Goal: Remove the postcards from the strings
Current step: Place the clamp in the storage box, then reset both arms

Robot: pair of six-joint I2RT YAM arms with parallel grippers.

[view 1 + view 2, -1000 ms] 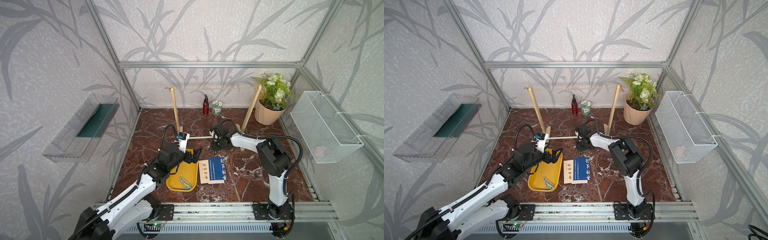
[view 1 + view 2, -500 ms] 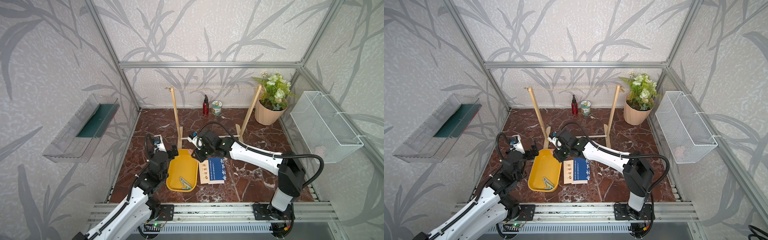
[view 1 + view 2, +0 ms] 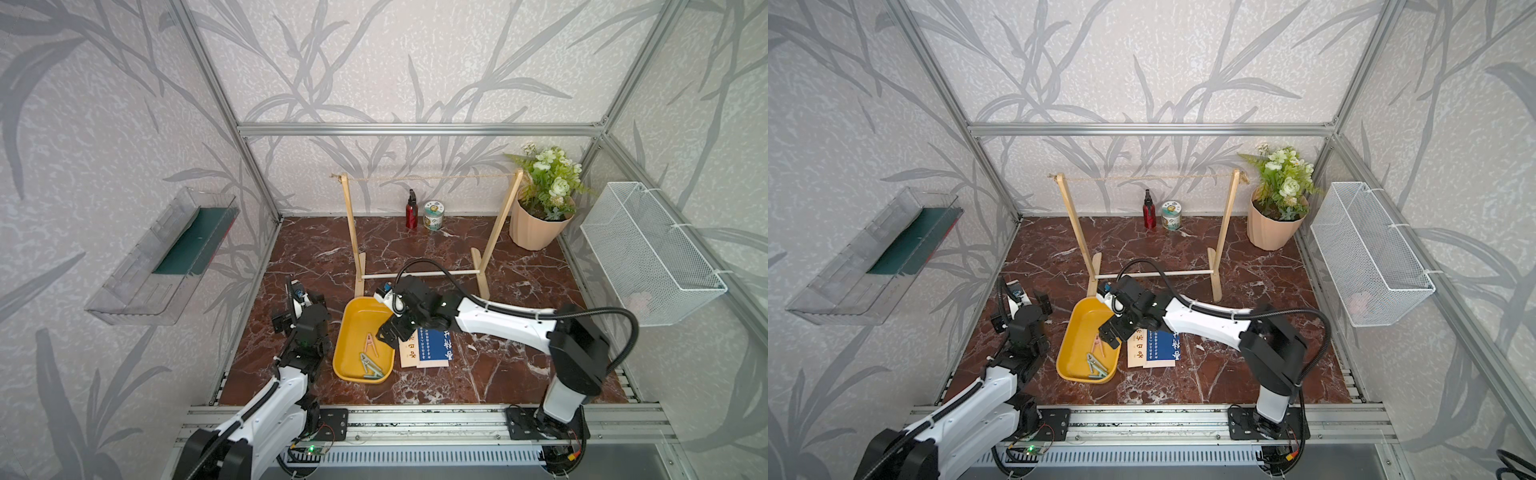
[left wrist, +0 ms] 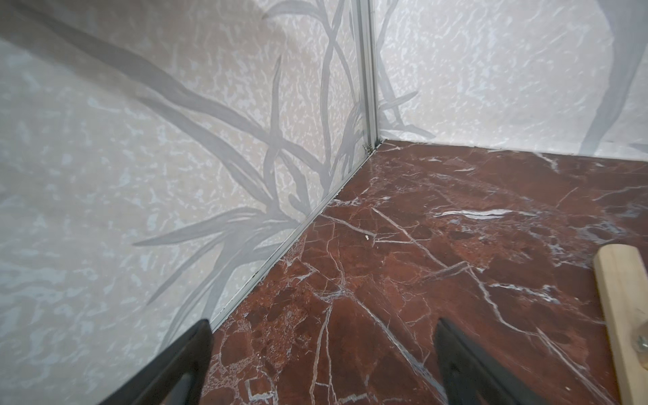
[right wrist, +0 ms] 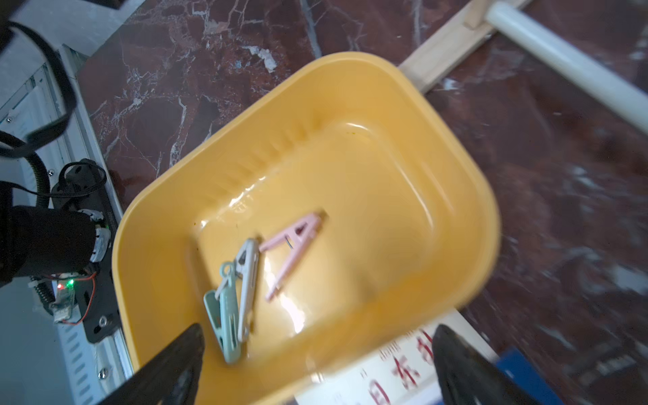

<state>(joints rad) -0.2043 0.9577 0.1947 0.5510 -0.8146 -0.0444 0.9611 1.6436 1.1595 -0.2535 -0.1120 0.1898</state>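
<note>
While left gripper (image 4: 322,322) and right gripper (image 5: 319,328) are hanging spread, empty | postcards (image 3: 428,347) are lying stacked beside tray (image 3: 362,300), string (image 3: 428,178) bare | they are probably handling light, thin, slippery; edge pinch looking best

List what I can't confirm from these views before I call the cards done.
- Postcards: stack count; both top views show one cream, one blue, far ends under the right arm.
- Same stack, right wrist view: motion-blurred, cut by the frame edge.
- Wire basket: pinkish thing inside, too small behind the mesh.
- Left wrist view: only floor, wall, and a stand foot cut by the edge.
</note>
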